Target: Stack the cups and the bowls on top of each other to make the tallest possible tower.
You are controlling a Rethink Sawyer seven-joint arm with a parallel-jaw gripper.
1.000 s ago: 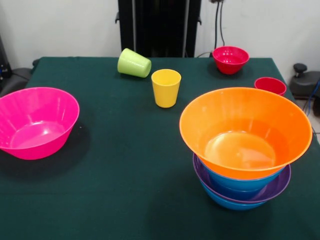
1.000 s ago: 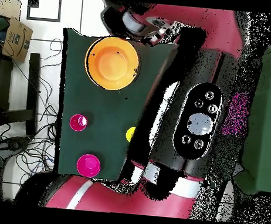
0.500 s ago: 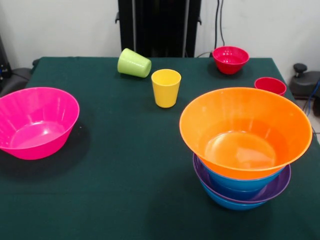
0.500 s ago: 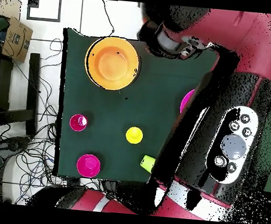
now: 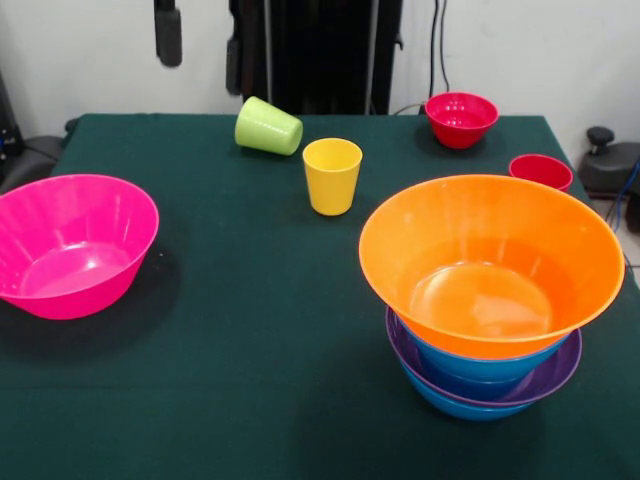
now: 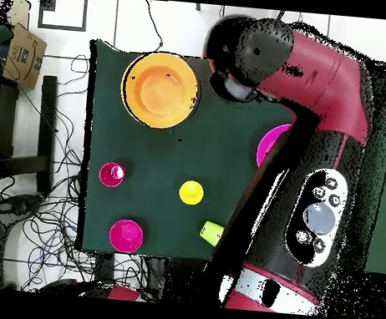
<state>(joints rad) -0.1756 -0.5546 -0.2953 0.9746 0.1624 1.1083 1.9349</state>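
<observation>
The tower stands at the front right: a wide orange bowl (image 5: 490, 260) sits on a blue bowl (image 5: 480, 365), a purple bowl (image 5: 556, 374) and a second blue bowl (image 5: 450, 402). The orange bowl also shows in the overhead view (image 6: 160, 89). A large pink bowl (image 5: 72, 243) stands at the left. The yellow cup (image 5: 332, 175) is upright mid-table. The lime green cup (image 5: 267, 127) lies on its side behind it. The small red bowl (image 5: 461, 118) and the red cup (image 5: 541, 171) are at the far right. My gripper (image 5: 200, 48) is open and empty, high above the far left. The small translucent blue bowl is out of view.
In the overhead view the red arm (image 6: 317, 118) covers the table's right side and part of the pink bowl (image 6: 272, 140). The yellow cup (image 6: 191, 192) and lime cup (image 6: 212, 232) lie near the arm. The black pedestal (image 5: 318, 50) stands behind the table.
The arm has swung across the overhead view, uncovering the yellow cup, the lime cup and part of the pink bowl. The gripper's fingers have come into the front view at the top left. Nothing on the table moved.
</observation>
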